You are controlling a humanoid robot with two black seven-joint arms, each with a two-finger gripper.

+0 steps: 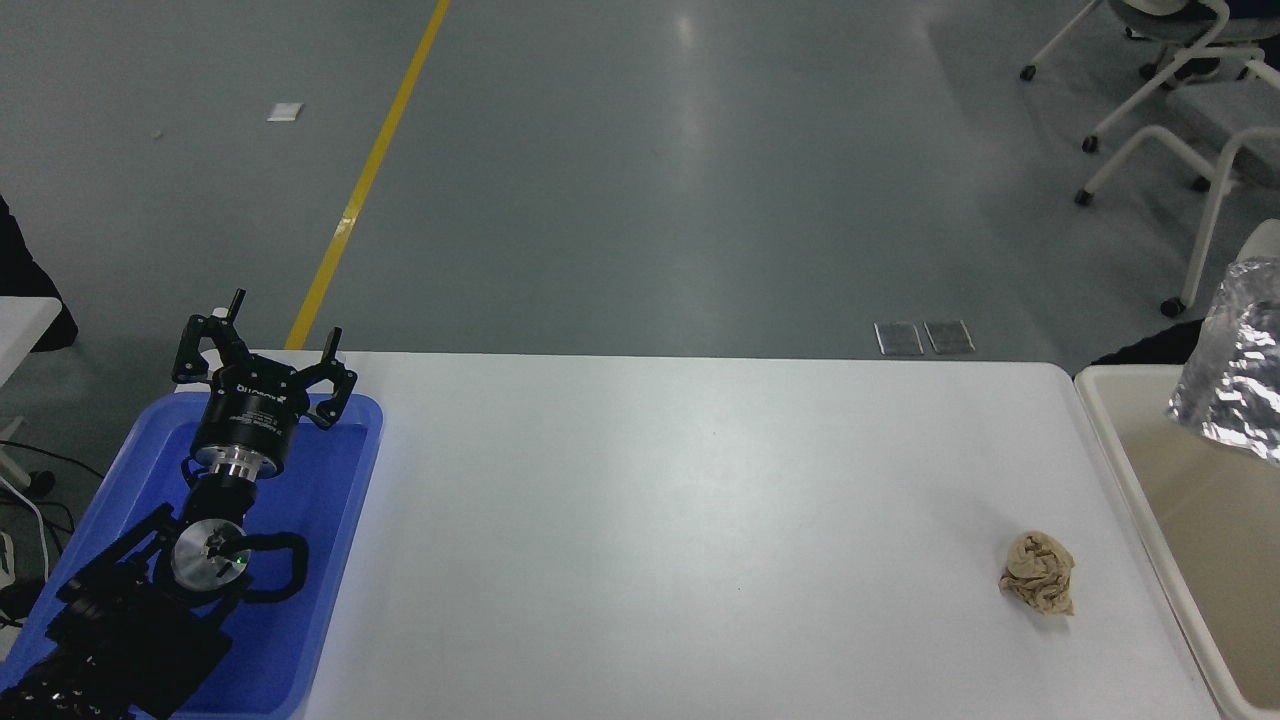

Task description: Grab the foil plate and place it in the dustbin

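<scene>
Foil plate [1238, 375] is hanging tilted above the dustbin [1105, 420]; our right gripper is sitting out of view, so we cannot tell its grasp.

Legible text, one item: white lettering on the black body of my left gripper [262, 340], seen upside down and too small for me to read. I find no other print.

Black left arm [150, 590] — silver joints, green LED.
</scene>
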